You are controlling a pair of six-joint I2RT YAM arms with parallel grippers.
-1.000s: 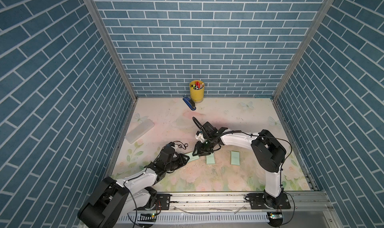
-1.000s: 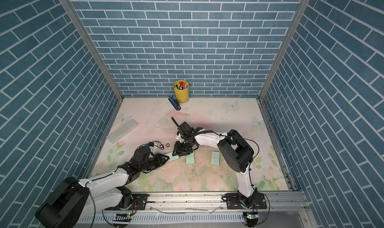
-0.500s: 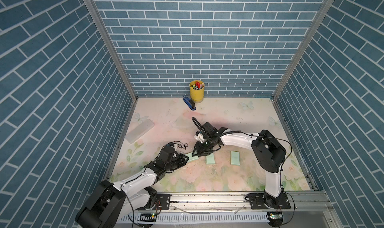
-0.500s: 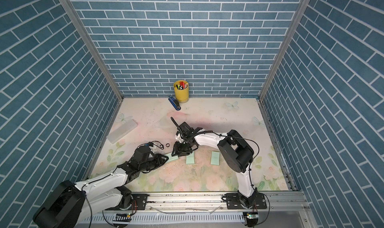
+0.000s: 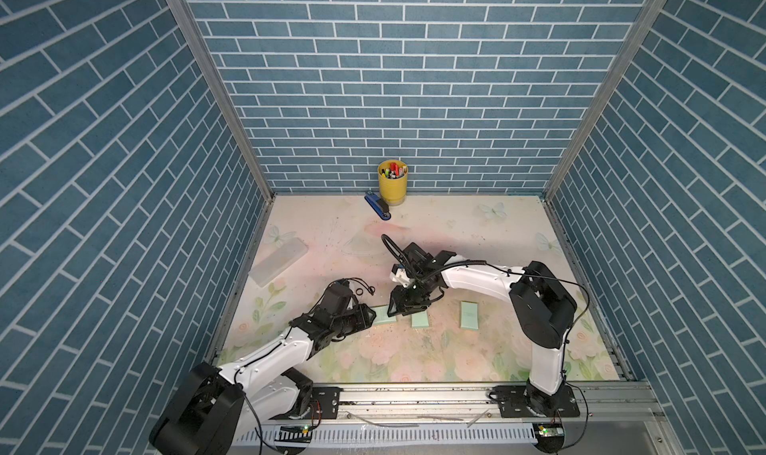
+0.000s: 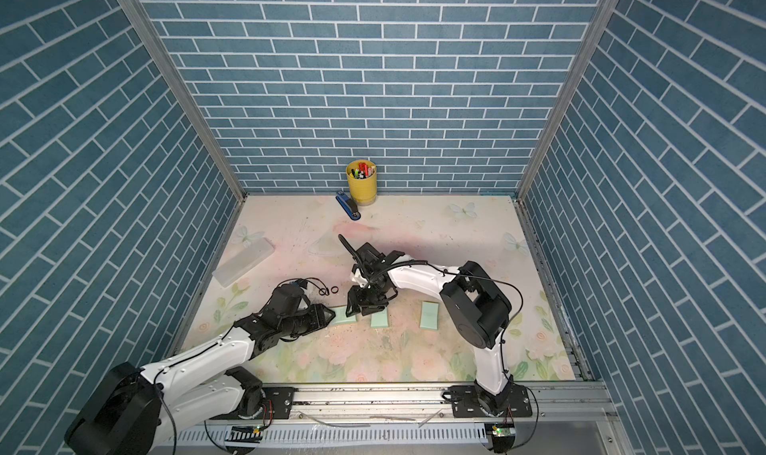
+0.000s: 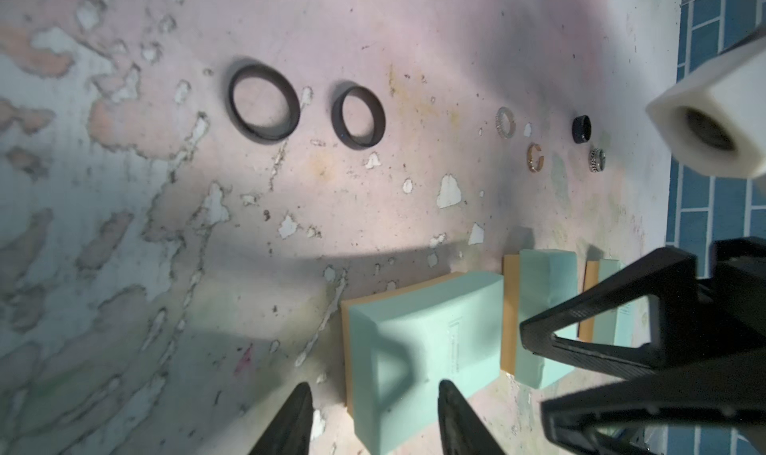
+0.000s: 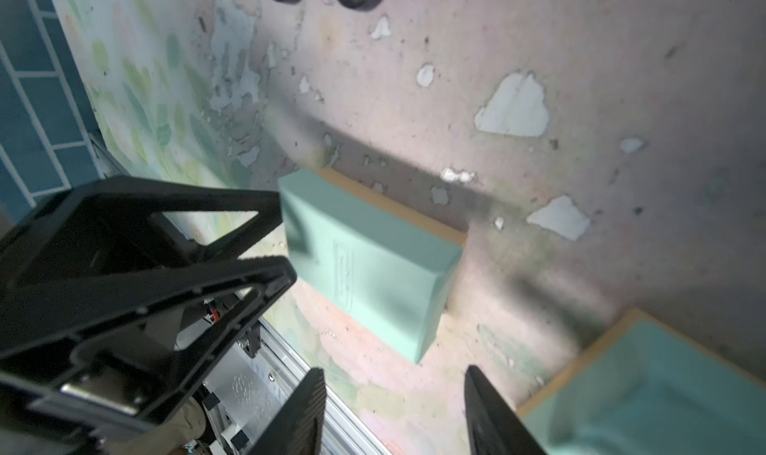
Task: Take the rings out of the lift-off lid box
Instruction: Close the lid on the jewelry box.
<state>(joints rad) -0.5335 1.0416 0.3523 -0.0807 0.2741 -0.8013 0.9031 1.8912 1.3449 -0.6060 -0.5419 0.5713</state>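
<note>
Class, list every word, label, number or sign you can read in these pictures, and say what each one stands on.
No text is readable.
Mint-green rectangular box with a tan base: faint framed print on top, too blurred to read.
Yellow cylindrical pen cup: no lettering visible.
Blue stapler: too small to tell.

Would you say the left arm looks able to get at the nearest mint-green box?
Probably yes: the open left gripper sits at the near end of that mint-green box, nothing between. The right gripper hovering close by might crowd it.
</note>
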